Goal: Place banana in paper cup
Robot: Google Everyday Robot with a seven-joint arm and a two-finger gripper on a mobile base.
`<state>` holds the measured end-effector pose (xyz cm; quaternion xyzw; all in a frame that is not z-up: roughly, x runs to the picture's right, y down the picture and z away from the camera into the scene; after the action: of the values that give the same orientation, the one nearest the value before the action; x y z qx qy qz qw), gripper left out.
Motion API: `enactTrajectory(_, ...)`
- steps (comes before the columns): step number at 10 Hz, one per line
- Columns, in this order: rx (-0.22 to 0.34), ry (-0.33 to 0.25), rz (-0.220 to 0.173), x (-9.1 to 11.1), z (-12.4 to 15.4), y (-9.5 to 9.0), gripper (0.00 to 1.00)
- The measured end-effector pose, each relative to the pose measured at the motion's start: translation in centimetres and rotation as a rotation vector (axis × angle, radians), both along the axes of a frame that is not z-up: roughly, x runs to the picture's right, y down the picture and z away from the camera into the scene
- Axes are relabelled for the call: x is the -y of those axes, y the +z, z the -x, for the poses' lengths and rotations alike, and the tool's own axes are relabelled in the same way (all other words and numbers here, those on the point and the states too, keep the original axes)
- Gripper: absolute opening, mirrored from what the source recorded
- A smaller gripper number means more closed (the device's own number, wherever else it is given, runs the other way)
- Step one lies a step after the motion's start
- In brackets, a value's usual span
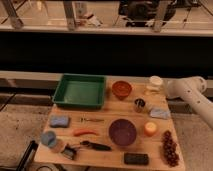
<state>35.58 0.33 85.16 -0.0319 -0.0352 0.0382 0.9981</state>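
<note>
The gripper (163, 90) is being held at the far right corner of the wooden table (107, 120), at the end of the white arm (192, 92) that is reaching in from the right edge. It is shut, but whether it is clenched on anything thin cannot be told; it is being shown only as a pale shape just beside the paper cup (155, 81). The cup is being seen upright near the table's back right corner. A small pale yellow patch, taken to be the banana (150, 91), is lying just in front of the cup's foot, on the gripper's side; whether it is touching the cup cannot be told.

Further out, a small dark metal cup (140, 104) is standing in front of the banana, with a blue cloth (160, 114) to its right. An orange bowl (121, 89) is sitting left of the paper cup, and a green tray (80, 91) is occupying the back left. A purple bowl (122, 132) is resting near the middle front, with an orange cylinder (150, 129) and a bunch of dark grapes (170, 148) to its right. An orange-red curved thing (85, 132) is lying well apart on the left.
</note>
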Motion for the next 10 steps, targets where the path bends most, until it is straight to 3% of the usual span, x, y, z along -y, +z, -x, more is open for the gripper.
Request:
enactTrajectory(4, 0.011, 0.015, -0.071, 3.5, 0.9, -1.3, 0.01)
enactTrajectory(8, 0.040, -0.014, -0.145, 7.5, 2.4, 1.2, 0.01)
enactTrajectory(10, 0.037, -0.042, -0.174, 8.4, 2.6, 2.3, 0.01)
